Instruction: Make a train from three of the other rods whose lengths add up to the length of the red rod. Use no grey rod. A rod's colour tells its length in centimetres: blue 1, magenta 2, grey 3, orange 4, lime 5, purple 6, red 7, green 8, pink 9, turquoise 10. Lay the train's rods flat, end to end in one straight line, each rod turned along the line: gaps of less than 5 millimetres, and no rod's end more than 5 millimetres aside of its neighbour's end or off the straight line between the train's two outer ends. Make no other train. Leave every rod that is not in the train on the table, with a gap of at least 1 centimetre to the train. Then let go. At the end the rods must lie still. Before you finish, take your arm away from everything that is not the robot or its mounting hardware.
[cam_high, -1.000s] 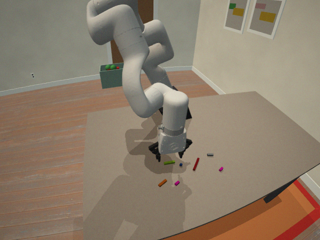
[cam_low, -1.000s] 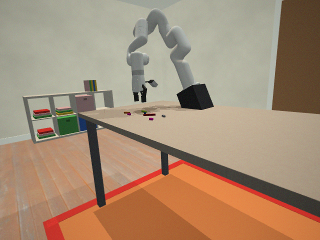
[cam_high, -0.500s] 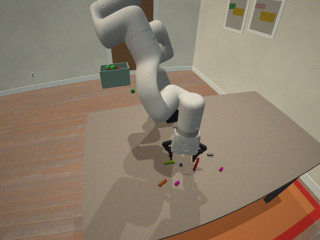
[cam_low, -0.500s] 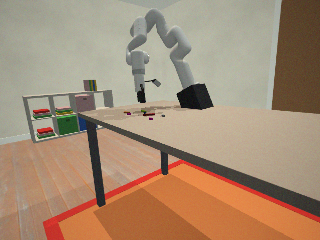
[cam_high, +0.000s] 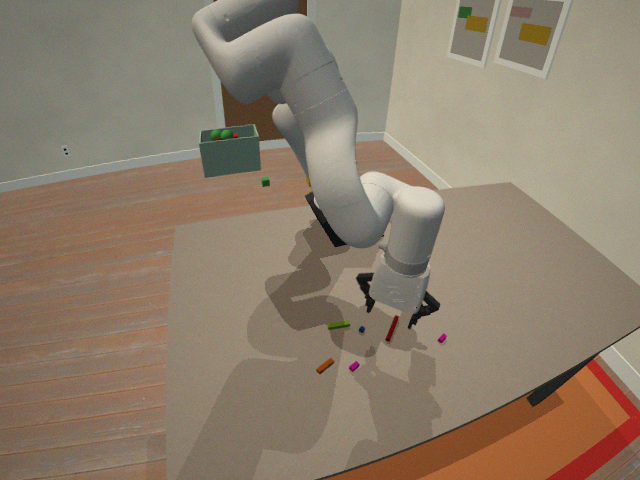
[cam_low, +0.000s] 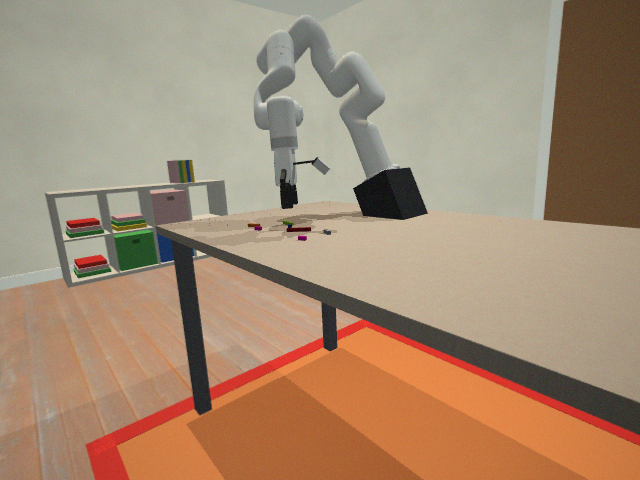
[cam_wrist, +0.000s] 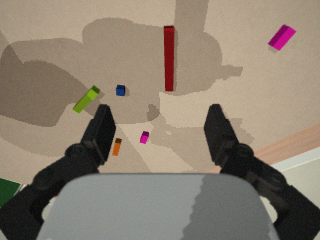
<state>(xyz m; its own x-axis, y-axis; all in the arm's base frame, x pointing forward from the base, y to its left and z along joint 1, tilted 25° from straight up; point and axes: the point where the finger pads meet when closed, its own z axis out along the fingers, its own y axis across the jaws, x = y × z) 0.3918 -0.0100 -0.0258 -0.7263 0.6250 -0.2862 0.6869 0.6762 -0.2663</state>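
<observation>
My gripper is open and empty, held above the table just behind the red rod. In the wrist view the red rod lies straight ahead of the open fingers. A lime rod and a blue rod lie to the red rod's left. An orange rod and a magenta rod lie nearer the front. A second magenta rod lies to the right. All lie flat and apart from each other. A grey rod shows only in the exterior view.
The arm's black base stands on the table behind the rods. A green bin and a small green cube are on the floor beyond the table. A shelf stands far off.
</observation>
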